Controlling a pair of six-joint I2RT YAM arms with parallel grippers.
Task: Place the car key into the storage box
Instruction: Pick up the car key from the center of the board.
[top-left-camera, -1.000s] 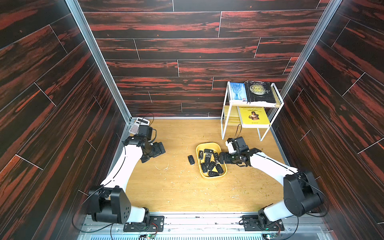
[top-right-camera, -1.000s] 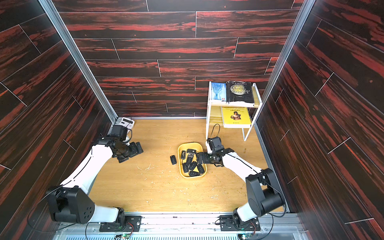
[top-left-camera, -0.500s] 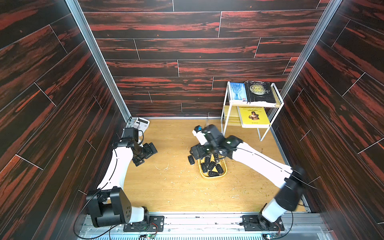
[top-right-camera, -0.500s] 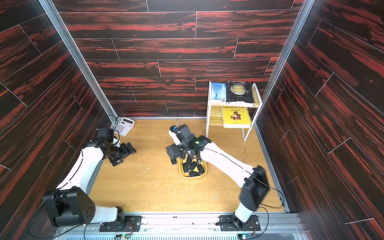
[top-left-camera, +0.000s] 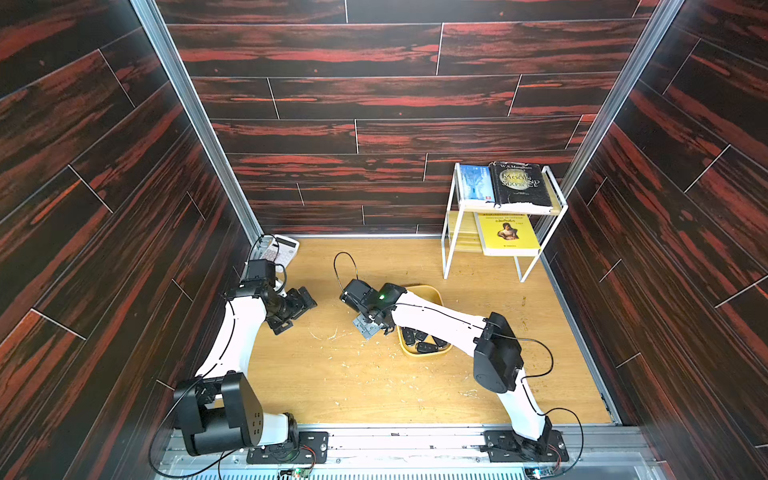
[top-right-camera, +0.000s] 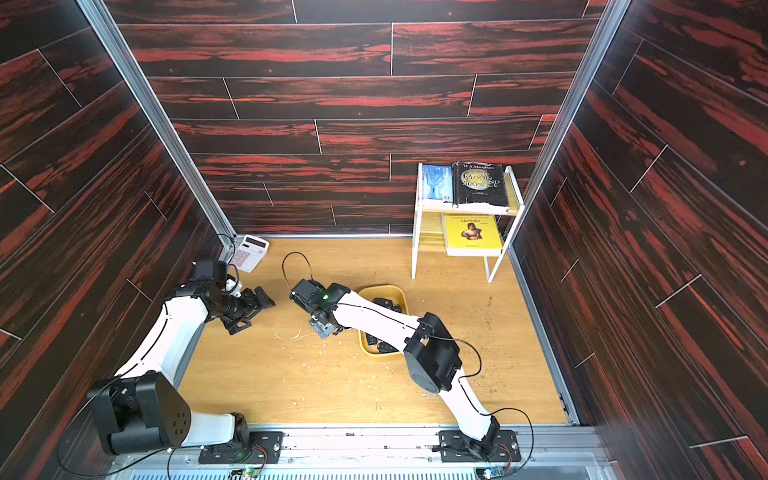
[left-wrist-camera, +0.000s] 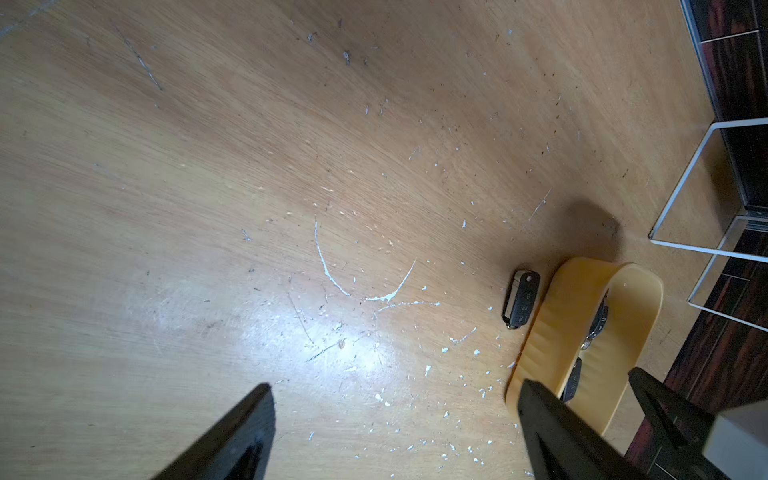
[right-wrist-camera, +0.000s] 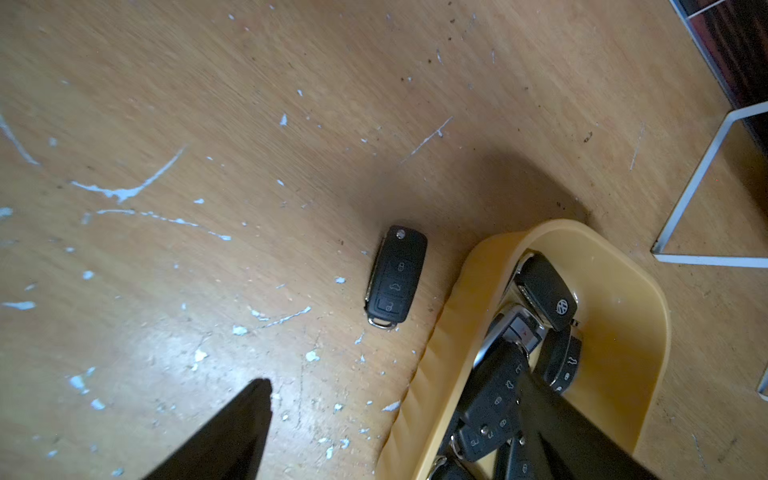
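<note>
A black car key (right-wrist-camera: 397, 276) lies flat on the wooden floor just outside the storage box's long wall, also seen in the left wrist view (left-wrist-camera: 521, 299). The storage box (right-wrist-camera: 623, 291) is a shallow yellow tray (top-left-camera: 432, 291) (top-right-camera: 388, 289) holding several black key fobs (right-wrist-camera: 544, 291). My right gripper (right-wrist-camera: 392, 382) (top-left-camera: 368, 328) hangs open above the floor at the tray's left edge. One finger is over the tray and it covers the loose key in both top views. My left gripper (left-wrist-camera: 395, 386) (top-left-camera: 305, 303) is open and empty, farther left.
A white wire rack (top-left-camera: 503, 208) with books stands at the back right. A calculator (top-left-camera: 282, 249) lies in the back left corner behind the left arm. White flecks and scratches (left-wrist-camera: 353, 286) mark the floor.
The right arm swung from the tray's right side across it and came down at its left edge, over the loose key. The left arm shifted only slightly. Both grippers stayed open.
</note>
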